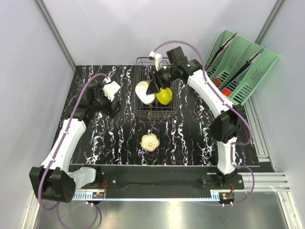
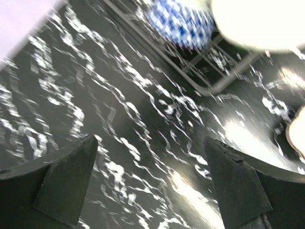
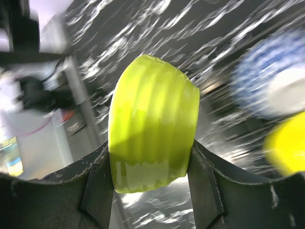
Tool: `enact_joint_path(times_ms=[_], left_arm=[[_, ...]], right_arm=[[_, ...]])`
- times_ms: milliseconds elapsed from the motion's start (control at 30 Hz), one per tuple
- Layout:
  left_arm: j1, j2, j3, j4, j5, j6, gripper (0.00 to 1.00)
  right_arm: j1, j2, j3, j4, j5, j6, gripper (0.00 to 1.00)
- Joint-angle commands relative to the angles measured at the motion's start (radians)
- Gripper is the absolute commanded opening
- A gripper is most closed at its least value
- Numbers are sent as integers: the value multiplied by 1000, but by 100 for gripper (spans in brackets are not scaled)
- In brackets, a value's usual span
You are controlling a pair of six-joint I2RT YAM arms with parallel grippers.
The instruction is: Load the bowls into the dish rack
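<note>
The dark wire dish rack [image 1: 153,110] stands at the back middle of the table. My right gripper [image 1: 157,84] is high above it, shut on a lime-green ribbed bowl [image 3: 150,124] held between both fingers [image 3: 95,191]. A blue-patterned bowl [image 1: 144,91] and a yellowish bowl [image 1: 165,97] lie in the rack. The right wrist view shows the blue-patterned bowl [image 3: 259,86] and the yellow bowl [image 3: 286,148] beside the held one. Another bowl [image 1: 149,141] sits on the table in front of the rack. My left gripper [image 1: 111,91] is open and empty, left of the rack [image 2: 209,86], above the table [image 2: 150,176].
A mint-green slotted organizer [image 1: 238,67] stands at the back right corner. The table top is black marble pattern [image 1: 109,138]. Grey walls close in at the left, back and right.
</note>
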Motion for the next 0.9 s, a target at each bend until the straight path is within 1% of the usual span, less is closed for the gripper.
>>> enact_joint_path(times_ms=[0,33,67,167,367,500,533,700,867], left_arm=[[10,8,-56,-50,60,39,99],[10,19,-62,-61,57,45,99],[10,37,-79,-69,54,51,99],[16,49,-120,-78,48,65,99],[57,62,-160,-90,138,77,99],[74,82,-163,-101,169,69,99],[79,85,-167,-101,178,66,99],[105,99,-162,-99,190,57,99],[115,108,-168,-95,201,45,99]], right_arm=[[10,87,218,-70,312,-135,0],[10,107,282,-68,361,-159,0],[12,129,313,-65,448,-208,0],[10,242,432,-59,572,-293,0],[10,389,582,27,731,-431,0],[12,471,627,129,813,-517,0],[12,483,630,177,836,-543,0],[18,543,630,286,840,-603,0],[26,591,625,367,877,-655,0]])
